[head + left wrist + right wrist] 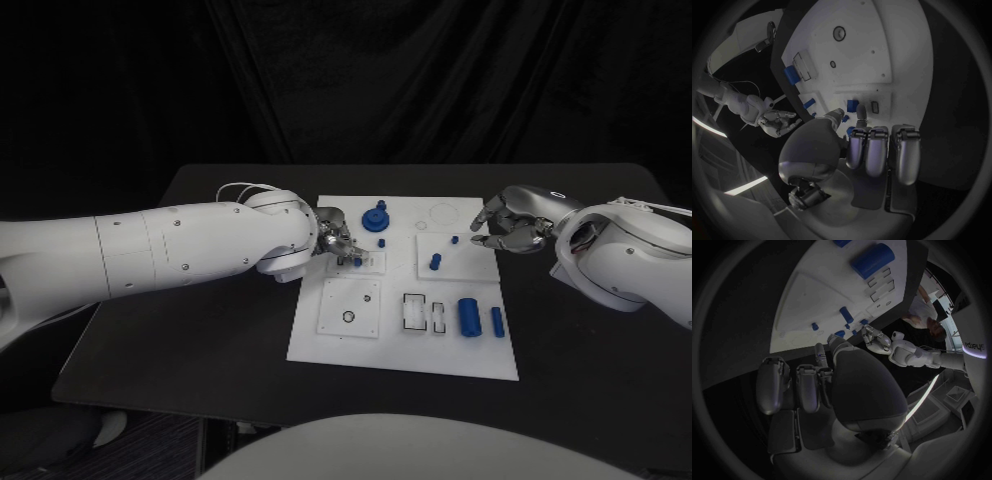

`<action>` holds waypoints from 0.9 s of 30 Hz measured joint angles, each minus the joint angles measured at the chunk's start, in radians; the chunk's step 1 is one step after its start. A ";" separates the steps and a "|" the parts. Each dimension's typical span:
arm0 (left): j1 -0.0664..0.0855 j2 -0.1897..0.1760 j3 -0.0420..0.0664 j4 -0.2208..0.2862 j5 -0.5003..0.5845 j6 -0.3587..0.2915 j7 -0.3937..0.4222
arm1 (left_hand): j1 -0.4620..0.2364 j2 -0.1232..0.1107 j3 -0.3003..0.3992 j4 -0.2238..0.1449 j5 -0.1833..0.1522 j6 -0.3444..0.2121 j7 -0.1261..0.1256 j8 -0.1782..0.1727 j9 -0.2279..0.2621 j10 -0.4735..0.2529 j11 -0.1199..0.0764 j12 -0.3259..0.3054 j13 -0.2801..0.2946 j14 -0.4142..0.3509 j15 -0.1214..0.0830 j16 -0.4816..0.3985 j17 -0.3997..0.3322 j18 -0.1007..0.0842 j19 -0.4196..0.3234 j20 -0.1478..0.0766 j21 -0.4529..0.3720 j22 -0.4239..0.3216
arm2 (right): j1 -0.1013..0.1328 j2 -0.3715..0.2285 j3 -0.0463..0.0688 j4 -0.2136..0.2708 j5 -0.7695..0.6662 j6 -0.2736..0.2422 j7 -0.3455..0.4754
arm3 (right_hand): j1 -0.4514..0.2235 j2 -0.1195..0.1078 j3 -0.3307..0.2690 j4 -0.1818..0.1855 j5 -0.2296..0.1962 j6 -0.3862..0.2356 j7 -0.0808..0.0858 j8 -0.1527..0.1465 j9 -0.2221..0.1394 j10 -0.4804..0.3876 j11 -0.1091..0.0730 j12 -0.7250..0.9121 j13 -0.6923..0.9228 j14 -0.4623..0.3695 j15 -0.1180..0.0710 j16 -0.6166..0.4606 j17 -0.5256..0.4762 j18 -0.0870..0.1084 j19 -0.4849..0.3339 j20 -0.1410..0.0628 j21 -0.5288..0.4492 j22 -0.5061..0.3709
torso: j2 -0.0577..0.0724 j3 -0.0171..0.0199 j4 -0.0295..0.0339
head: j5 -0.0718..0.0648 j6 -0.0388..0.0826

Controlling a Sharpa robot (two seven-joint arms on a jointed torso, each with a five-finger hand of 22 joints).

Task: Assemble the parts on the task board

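The white task board [407,352] lies mid-table. My left hand [333,243] hangs over its left edge, thumb and fingertip pinching a small blue part [356,262] just above a raised square plate. In the left wrist view the small blue part [846,120] sits between the fingertips of the left hand [877,150]. At the board's right edge, my right hand [508,226] is curled in with nothing seen in it. A blue knob [376,215], a blue peg [434,262], a large blue cylinder [469,316] and a thin blue pin [498,321] are on the board.
A black ring [348,317] sits in the lower left plate, beside two white slots [415,312]. The black table [188,340] spreads out left and right of the board. In the right wrist view, the board [817,290] lies beyond the right hand [817,385].
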 measured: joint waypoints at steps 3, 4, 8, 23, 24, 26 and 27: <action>0.000 0.004 0.000 -0.004 0.000 0.003 0.000 | 0.000 0.000 0.000 0.000 0.000 -0.001 0.002 0.000 0.003 0.000 0.000 0.000 0.000 0.000 0.000 0.000 0.000 0.000 0.000 0.000 0.000 0.000 | 0.000 0.001 0.000 0.000 0.000 0.002 -0.001 | 0.000 0.000 0.003 0.003 0.000 0.000 0.000 0.000 0.000 0.000 0.000 0.000 0.000 0.000 0.000 0.000 0.000 0.000 0.000 0.000 0.000 0.000 | -0.001 -0.0001 0.0000 | 0.001 0.000; 0.000 0.006 0.000 -0.006 0.000 0.004 0.000 | 0.002 0.002 0.000 0.000 0.000 -0.002 0.001 0.000 0.004 0.000 0.000 0.000 0.000 0.000 0.000 0.000 0.000 0.000 0.000 0.000 0.000 0.000 | 0.000 0.001 0.000 0.000 0.000 0.003 -0.002 | 0.000 0.000 0.003 0.003 0.000 0.000 0.000 0.000 0.000 0.000 0.000 0.000 0.000 0.000 0.000 0.000 0.000 0.000 0.000 0.000 0.000 0.000 | -0.001 -0.0001 0.0000 | 0.001 0.000; -0.001 0.009 0.000 -0.012 0.000 0.009 -0.002 | 0.006 0.006 0.000 0.000 0.000 -0.005 -0.002 0.000 0.007 0.000 0.000 0.000 0.000 0.000 0.000 0.000 0.000 0.000 0.000 0.000 0.000 0.000 | 0.000 0.001 0.000 -0.001 0.000 0.006 -0.004 | 0.000 0.000 0.003 0.003 0.000 0.000 0.000 0.000 -0.001 0.000 0.000 0.000 0.000 0.000 0.000 0.000 0.000 0.000 0.000 0.000 0.000 0.000 | -0.001 -0.0002 -0.0004 | 0.001 0.000; -0.003 0.020 0.000 -0.025 0.000 0.026 -0.007 | 0.033 0.009 0.013 -0.013 0.045 -0.012 -0.002 0.004 0.026 0.000 0.000 0.000 0.000 -0.004 0.004 0.000 0.000 0.000 0.004 0.004 0.000 0.000 | 0.000 0.004 0.000 -0.002 0.002 0.016 -0.009 | -0.004 0.004 0.003 0.003 0.004 0.000 0.000 0.000 -0.001 0.000 0.000 0.000 0.001 0.000 0.000 -0.004 0.000 0.000 0.000 0.000 -0.004 0.000 | -0.002 0.0000 -0.0005 | 0.001 0.000; -0.003 0.021 0.000 -0.026 0.000 0.027 -0.007 | 0.033 0.009 0.013 -0.013 0.045 -0.012 -0.002 0.004 0.026 0.000 0.000 0.000 0.000 -0.004 0.004 0.000 0.000 0.000 0.004 0.004 0.000 0.000 | 0.000 0.004 0.000 -0.002 0.002 0.017 -0.010 | -0.004 0.004 0.003 0.003 0.004 0.000 0.000 0.000 -0.001 0.000 0.000 0.000 0.001 0.000 0.000 -0.004 0.000 0.000 0.000 0.000 -0.004 0.000 | -0.002 0.0000 -0.0005 | 0.001 0.000; -0.003 0.022 0.000 -0.027 0.000 0.030 -0.007 | 0.033 0.009 0.013 -0.013 0.045 -0.012 -0.002 0.004 0.026 0.000 0.000 0.000 0.000 -0.004 0.004 0.000 0.000 0.000 0.004 0.004 0.000 0.000 | 0.000 0.004 0.000 -0.002 0.003 0.018 -0.010 | -0.004 0.004 0.003 0.003 0.004 0.000 0.000 0.000 -0.001 0.000 0.000 0.000 0.001 0.000 0.000 -0.004 0.000 0.000 0.000 0.000 -0.004 0.000 | -0.002 0.0000 -0.0005 | 0.001 0.000; -0.004 0.023 0.000 -0.027 0.000 0.032 -0.008 | 0.033 0.009 0.013 -0.013 0.045 -0.012 -0.002 0.004 0.026 0.000 0.000 0.000 0.000 -0.004 0.003 0.000 0.000 0.000 0.004 0.004 0.000 0.000 | 0.000 0.004 0.000 -0.002 0.003 0.018 -0.011 | -0.004 0.004 0.003 0.003 0.004 0.000 0.000 0.000 -0.001 0.000 0.000 0.000 0.001 0.000 0.000 -0.004 0.000 0.000 0.000 0.000 -0.004 0.000 | -0.002 0.0000 -0.0006 | 0.001 0.000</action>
